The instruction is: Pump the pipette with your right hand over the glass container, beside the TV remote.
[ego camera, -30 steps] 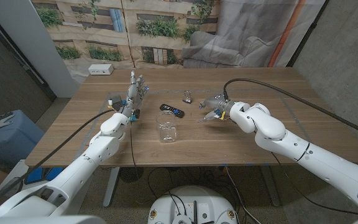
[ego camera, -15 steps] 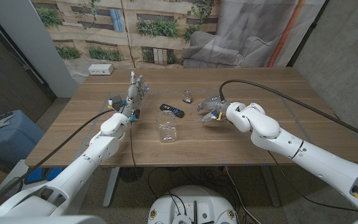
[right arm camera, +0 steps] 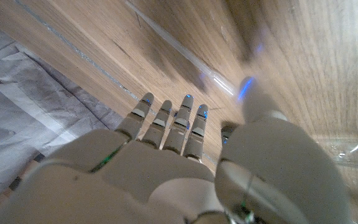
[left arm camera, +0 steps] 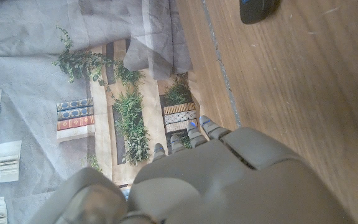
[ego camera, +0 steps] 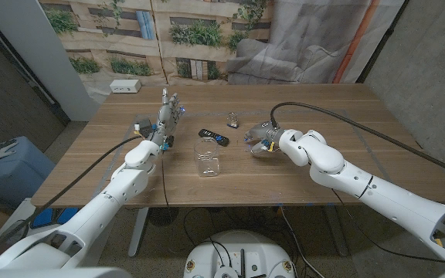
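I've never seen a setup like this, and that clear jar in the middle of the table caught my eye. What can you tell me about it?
The glass container is a small, clear, squarish jar of what looks like glass, standing upright with its mouth open and no lid on it. It looks empty, though the picture is too small to be sure. It stands on the wooden table toward the near edge, between the two arms, nearer the camera than the dark TV remote. Nothing touches it: the right hand is off to its side, apart from it.
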You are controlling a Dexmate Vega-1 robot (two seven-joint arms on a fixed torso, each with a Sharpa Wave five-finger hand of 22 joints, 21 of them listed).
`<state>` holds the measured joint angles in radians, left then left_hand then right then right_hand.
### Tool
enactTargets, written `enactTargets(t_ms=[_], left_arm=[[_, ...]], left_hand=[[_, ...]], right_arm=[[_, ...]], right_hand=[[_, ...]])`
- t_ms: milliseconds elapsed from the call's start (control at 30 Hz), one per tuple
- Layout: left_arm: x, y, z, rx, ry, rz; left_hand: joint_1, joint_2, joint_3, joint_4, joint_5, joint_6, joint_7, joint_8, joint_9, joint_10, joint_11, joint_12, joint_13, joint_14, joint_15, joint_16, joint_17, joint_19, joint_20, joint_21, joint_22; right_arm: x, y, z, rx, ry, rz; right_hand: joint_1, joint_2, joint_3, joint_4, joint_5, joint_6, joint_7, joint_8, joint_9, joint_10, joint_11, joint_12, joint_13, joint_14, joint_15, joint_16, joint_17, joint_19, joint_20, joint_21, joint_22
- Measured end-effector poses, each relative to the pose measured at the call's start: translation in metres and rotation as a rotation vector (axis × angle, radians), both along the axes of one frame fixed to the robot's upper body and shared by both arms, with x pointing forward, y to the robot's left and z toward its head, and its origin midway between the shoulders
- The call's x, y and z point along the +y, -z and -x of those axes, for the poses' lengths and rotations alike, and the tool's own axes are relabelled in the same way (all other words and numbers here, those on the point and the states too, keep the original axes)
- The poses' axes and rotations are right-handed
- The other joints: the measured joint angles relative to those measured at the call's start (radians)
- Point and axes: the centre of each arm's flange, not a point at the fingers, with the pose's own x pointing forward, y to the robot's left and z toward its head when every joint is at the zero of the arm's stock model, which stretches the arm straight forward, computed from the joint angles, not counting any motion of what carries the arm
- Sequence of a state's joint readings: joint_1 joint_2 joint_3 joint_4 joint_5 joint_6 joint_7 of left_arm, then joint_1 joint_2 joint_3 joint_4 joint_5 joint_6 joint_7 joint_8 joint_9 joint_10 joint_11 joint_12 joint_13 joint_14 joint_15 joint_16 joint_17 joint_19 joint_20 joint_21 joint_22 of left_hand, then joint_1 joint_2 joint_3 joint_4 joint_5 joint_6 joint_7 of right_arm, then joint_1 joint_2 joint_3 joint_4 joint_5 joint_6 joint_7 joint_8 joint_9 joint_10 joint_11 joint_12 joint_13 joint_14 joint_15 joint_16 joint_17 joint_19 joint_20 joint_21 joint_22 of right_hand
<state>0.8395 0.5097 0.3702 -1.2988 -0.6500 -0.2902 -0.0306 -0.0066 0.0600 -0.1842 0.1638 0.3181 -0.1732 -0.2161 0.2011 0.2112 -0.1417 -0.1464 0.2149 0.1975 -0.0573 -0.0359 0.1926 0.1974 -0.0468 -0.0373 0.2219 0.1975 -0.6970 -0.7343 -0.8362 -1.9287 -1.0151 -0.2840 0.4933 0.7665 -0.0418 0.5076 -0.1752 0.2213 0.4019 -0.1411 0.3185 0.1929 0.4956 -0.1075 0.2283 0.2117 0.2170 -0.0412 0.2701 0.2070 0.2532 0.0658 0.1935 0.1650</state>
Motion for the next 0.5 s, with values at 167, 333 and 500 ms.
enactTargets(t_ms=[167,333,500], left_arm=[[0.0000,0.0000,0.0000,0.000,0.000,0.000],[0.0000,0.0000,0.0000,0.000,0.000,0.000],[0.0000,0.0002,0.0001,0.000,0.000,0.000]], left_hand=[[0.000,0.000,0.000,0.000,0.000,0.000,0.000,0.000,0.000,0.000,0.000,0.000,0.000,0.000,0.000,0.000,0.000,0.000,0.000,0.000,0.000],[0.000,0.000,0.000,0.000,0.000,0.000,0.000,0.000,0.000,0.000,0.000,0.000,0.000,0.000,0.000,0.000,0.000,0.000,0.000,0.000,0.000],[0.000,0.000,0.000,0.000,0.000,0.000,0.000,0.000,0.000,0.000,0.000,0.000,0.000,0.000,0.000,0.000,0.000,0.000,0.000,0.000,0.000]], right_arm=[[0.0005,0.0024,-0.0016,-0.002,0.000,0.006],[0.0015,0.0048,-0.0027,-0.003,-0.002,0.010],[0.0027,0.0062,-0.0035,-0.008,-0.002,0.011]], right_hand=[[0.013,-0.003,0.000,0.000,0.000,0.013,-0.013,0.008,0.000,0.013,-0.005,0.005,0.000,0.011,0.004,0.004,0.000,0.001,-0.002,0.000,0.000],[0.013,-0.003,0.000,0.000,-0.006,0.023,-0.023,0.008,-0.002,0.043,-0.021,0.009,0.000,0.028,-0.001,0.008,0.000,0.005,-0.005,0.000,0.000],[0.022,0.007,0.000,0.000,-0.008,0.059,-0.043,0.022,-0.002,0.076,-0.039,0.016,0.003,0.047,0.003,0.019,0.003,0.019,-0.005,0.000,0.000]])
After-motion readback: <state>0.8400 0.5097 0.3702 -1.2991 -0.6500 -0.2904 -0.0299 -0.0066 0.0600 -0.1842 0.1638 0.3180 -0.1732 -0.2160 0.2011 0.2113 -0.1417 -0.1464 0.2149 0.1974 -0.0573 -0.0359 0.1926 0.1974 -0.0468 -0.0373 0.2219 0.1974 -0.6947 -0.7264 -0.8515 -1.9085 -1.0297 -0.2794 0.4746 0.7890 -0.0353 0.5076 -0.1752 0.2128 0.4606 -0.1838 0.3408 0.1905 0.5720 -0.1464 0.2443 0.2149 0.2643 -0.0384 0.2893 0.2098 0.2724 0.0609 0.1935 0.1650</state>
